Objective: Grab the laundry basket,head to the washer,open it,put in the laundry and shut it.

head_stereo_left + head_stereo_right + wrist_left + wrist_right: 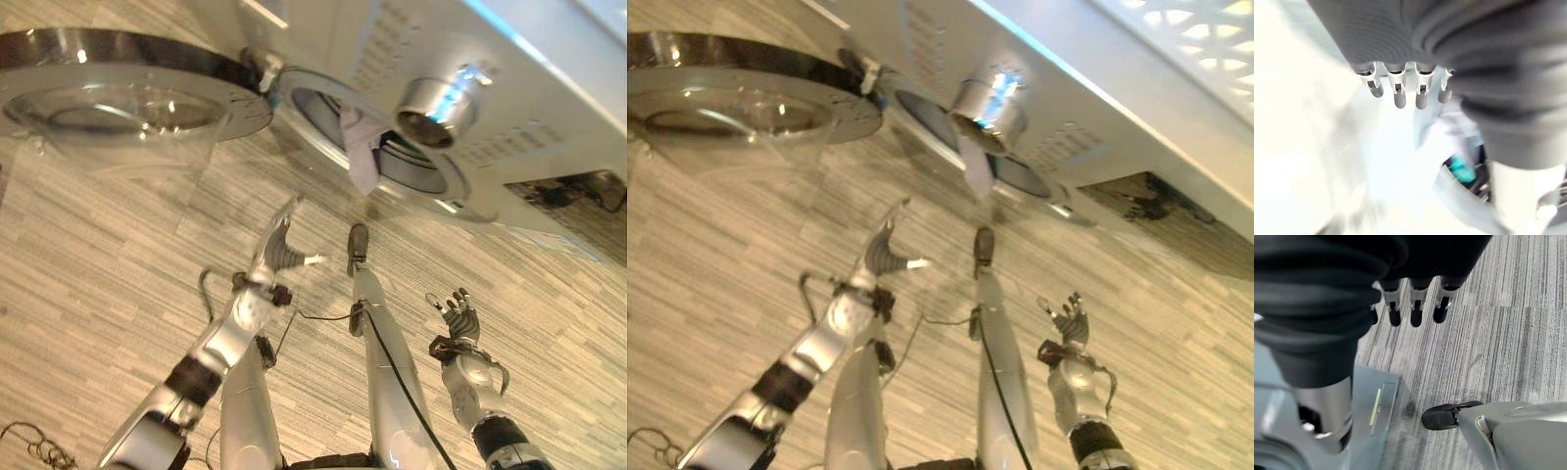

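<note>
The washer (pixel 509 117) runs across the far side, and its round glass door (pixel 127 103) is swung wide open to the left. A pale cloth (pixel 361 152) hangs out over the rim of the drum opening (pixel 407 157). My left hand (pixel 279 245) is raised in front of the opening, just below the cloth, with fingers straight and holding nothing. In the left wrist view the pale cloth (pixel 1444 127) shows past the fingers (pixel 1398 95), with something teal (pixel 1462 169) inside the drum. My right hand (pixel 458 315) hovers lower right, fingers spread, empty.
A chrome knob (pixel 436 108) sticks out of the washer front above the opening. A dark panel (pixel 573 191) lies at the washer's right end. Striped carpet (pixel 118 284) stretches between me and the machine. The open door juts into the left side.
</note>
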Controlling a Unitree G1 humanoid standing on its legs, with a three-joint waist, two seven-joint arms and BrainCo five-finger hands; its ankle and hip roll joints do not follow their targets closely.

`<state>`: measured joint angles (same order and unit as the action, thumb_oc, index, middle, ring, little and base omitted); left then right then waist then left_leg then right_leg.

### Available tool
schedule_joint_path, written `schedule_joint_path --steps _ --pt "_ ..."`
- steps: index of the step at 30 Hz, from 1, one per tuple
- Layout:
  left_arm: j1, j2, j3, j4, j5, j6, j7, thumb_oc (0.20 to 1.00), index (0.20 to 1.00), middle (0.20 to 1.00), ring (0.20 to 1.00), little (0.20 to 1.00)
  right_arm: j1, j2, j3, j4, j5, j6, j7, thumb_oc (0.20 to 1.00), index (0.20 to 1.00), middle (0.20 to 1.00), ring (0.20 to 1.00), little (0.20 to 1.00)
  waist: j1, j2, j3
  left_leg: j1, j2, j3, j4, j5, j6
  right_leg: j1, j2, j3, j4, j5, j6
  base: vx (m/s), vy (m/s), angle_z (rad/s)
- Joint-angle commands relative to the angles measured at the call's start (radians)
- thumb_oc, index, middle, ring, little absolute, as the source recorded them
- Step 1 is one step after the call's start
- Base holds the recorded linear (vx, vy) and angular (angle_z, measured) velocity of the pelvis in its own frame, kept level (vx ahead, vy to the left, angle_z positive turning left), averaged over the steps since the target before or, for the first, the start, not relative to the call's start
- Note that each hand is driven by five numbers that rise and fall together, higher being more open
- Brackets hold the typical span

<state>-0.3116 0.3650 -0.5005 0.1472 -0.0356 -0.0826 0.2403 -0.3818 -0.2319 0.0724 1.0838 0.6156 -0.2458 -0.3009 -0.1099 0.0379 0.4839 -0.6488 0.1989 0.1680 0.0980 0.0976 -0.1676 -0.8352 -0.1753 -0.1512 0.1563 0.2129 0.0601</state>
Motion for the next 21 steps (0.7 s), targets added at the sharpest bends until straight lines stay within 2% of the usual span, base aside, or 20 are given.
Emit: schedule_joint_path --steps 1,2,3,4,5,7,8,11,12,14,18,20,21 --pt "0.093 0.125 0.007 -0.221 -0.233 -0.148 -0.126 1.0 1.0 1.0 1.0 1.0 0.025 -0.05 -0.059 0.052 0.017 0.036 0.017 1.0 1.0 1.0 1.0 1.0 0.03 0.105 -0.002 -0.075 0.028 -0.008 0.053 -0.012 -0.006 0.009 -0.045 0.054 0.095 -0.163 0.122 0.08 0.033 0.16" --pt "0.148 0.153 0.007 -0.227 -0.265 -0.142 -0.157 1.0 1.0 1.0 1.0 1.0 0.019 -0.052 -0.042 0.072 0.001 0.042 0.018 1.0 1.0 1.0 1.0 1.0 0.04 0.113 -0.014 -0.066 0.026 -0.021 0.051 -0.036 -0.012 0.022 -0.048 0.053 0.1 -0.19 0.131 0.09 0.03 0.23" --pt "0.198 0.186 0.015 -0.21 -0.274 -0.128 -0.169 1.0 1.0 1.0 1.0 1.0 -0.017 -0.078 -0.037 0.125 -0.023 0.066 0.008 1.0 1.0 1.0 1.0 1.0 0.065 0.122 -0.018 -0.068 0.019 -0.03 0.053 -0.037 -0.008 0.03 -0.056 0.043 0.109 -0.2 0.132 0.09 0.023 0.23" --pt "0.2 0.187 0.017 -0.212 -0.275 -0.127 -0.17 1.0 1.0 1.0 1.0 1.0 -0.02 -0.078 -0.036 0.129 -0.023 0.066 0.01 1.0 1.0 1.0 1.0 1.0 0.063 0.123 -0.018 -0.069 0.019 -0.032 0.054 -0.037 -0.008 0.03 -0.057 0.041 0.11 -0.201 0.132 0.01 -0.011 0.17" --pt "0.224 0.208 0.035 -0.2 -0.256 -0.117 -0.169 1.0 1.0 1.0 1.0 1.0 -0.054 -0.101 -0.03 0.192 -0.053 0.098 -0.002 1.0 1.0 1.0 1.0 1.0 0.087 0.137 -0.022 -0.076 0.009 -0.043 0.055 -0.036 -0.005 0.031 -0.068 0.032 0.118 -0.207 0.132 0.0 -0.011 0.21" --pt "0.263 0.23 0.067 -0.206 -0.251 -0.117 -0.163 1.0 1.0 1.0 1.0 1.0 -0.094 -0.122 -0.018 0.235 -0.083 0.122 -0.014 1.0 1.0 1.0 1.0 1.0 0.112 0.157 -0.025 -0.091 -0.002 -0.059 0.061 -0.036 -0.001 0.029 -0.078 0.025 0.129 -0.213 0.131 -0.01 -0.011 0.24" --pt "0.265 0.23 0.07 -0.209 -0.251 -0.115 -0.163 1.0 1.0 1.0 1.0 1.0 -0.096 -0.122 -0.017 0.238 -0.084 0.122 -0.013 1.0 1.0 1.0 1.0 1.0 0.11 0.157 -0.025 -0.092 -0.002 -0.06 0.061 -0.036 -0.001 0.029 -0.078 0.024 0.13 -0.214 0.131 0.0 0.002 0.29" --pt "0.319 0.259 0.127 -0.192 -0.198 -0.121 -0.15 1.0 1.0 1.0 1.0 1.0 -0.207 -0.194 -0.016 0.289 -0.109 0.15 -0.03 1.0 1.0 1.0 1.0 1.0 0.162 0.191 -0.034 -0.112 -0.02 -0.07 0.057 -0.034 0.003 0.014 -0.095 0.02 0.142 -0.219 0.137 0.01 0.037 0.26" --pt "0.32 0.258 0.129 -0.193 -0.197 -0.121 -0.15 1.0 1.0 1.0 1.0 1.0 -0.209 -0.195 -0.015 0.29 -0.108 0.15 -0.029 1.0 1.0 1.0 1.0 1.0 0.161 0.192 -0.034 -0.113 -0.02 -0.07 0.057 -0.034 0.003 0.013 -0.095 0.02 0.143 -0.219 0.137 0.0 0.057 0.14" --pt "0.347 0.252 0.143 -0.157 -0.186 -0.117 -0.159 1.0 1.0 1.0 1.0 1.0 -0.288 -0.247 -0.011 0.29 -0.107 0.155 -0.022 1.0 1.0 1.0 1.0 1.0 0.19 0.206 -0.039 -0.126 -0.029 -0.07 0.052 -0.031 0.006 0.002 -0.104 0.024 0.142 -0.218 0.14 0.01 0.06 0.19" --pt "0.345 0.245 0.132 -0.111 -0.163 -0.116 -0.162 1.0 1.0 1.0 1.0 1.0 -0.39 -0.3 0.022 0.302 -0.118 0.162 -0.012 1.0 1.0 1.0 1.0 1.0 0.22 0.225 -0.044 -0.146 -0.043 -0.075 0.051 -0.029 0.011 -0.008 -0.118 0.024 0.145 -0.216 0.142 0.01 0.062 0.08" --pt "0.333 0.233 0.106 -0.075 -0.162 -0.114 -0.156 1.0 1.0 1.0 1.0 1.0 -0.484 -0.326 0.074 0.286 -0.163 0.158 -0.041 1.0 1.0 1.0 1.0 1.0 0.244 0.238 -0.05 -0.154 -0.057 -0.077 0.05 -0.027 0.014 -0.004 -0.127 0.025 0.139 -0.215 0.144 0.03 0.074 0.09" --pt "0.332 0.232 0.106 -0.074 -0.163 -0.115 -0.156 1.0 1.0 1.0 1.0 1.0 -0.486 -0.327 0.074 0.287 -0.163 0.158 -0.041 1.0 1.0 1.0 1.0 1.0 0.244 0.238 -0.05 -0.155 -0.057 -0.078 0.05 -0.028 0.014 -0.004 -0.127 0.025 0.139 -0.215 0.144 0.01 0.058 0.1"
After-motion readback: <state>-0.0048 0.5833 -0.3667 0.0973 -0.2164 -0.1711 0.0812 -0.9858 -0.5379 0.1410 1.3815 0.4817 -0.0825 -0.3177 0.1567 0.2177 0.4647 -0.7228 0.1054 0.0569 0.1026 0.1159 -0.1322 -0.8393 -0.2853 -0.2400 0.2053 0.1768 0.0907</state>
